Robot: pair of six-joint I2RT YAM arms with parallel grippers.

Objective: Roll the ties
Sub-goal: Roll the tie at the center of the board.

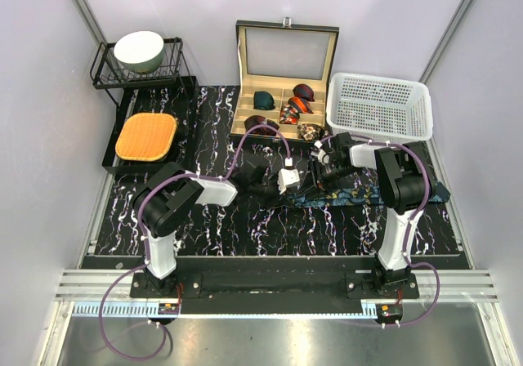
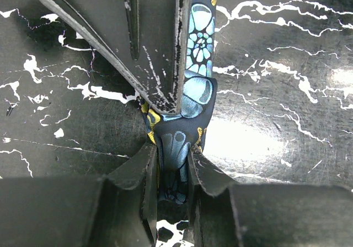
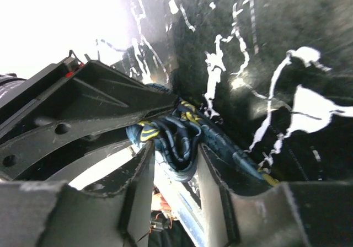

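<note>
- Top view: the navy tie [image 1: 368, 194] lies flat on the marbled table [image 1: 245, 227]. Its long axis runs left to right, and the free end points toward the right edge, passing under your right arm. The left gripper [image 1: 282, 180] and right gripper [image 1: 315, 174] meet nose to nose at the tie's near, inner end, mid-table. The other coiled ties [image 1: 286, 109] sit in the open box behind.
- Left wrist view: your left claw is clamped on the tie, with the fabric creased and folded between the pads. From the pinch the strip runs straight away up the frame, patterned face up, alongside the right arm's fingers [image 2: 154, 65]. Hold that pinch square across the width. A skewed grip is likely to start a cone rather than a coil.
- Right wrist view: your right claw stands apart, with the bunched start of the roll sitting loosely between its fingers [image 3: 212, 186] and, as far as you can see, not squeezed. The glare at the upper left hides much else.
- Judgement: this looks like a hand-over of the coil's core. Turn the core along the strip's axis toward the free end, with the edges stacked. Leave slack on the table so the tail feeds in straight.
</note>
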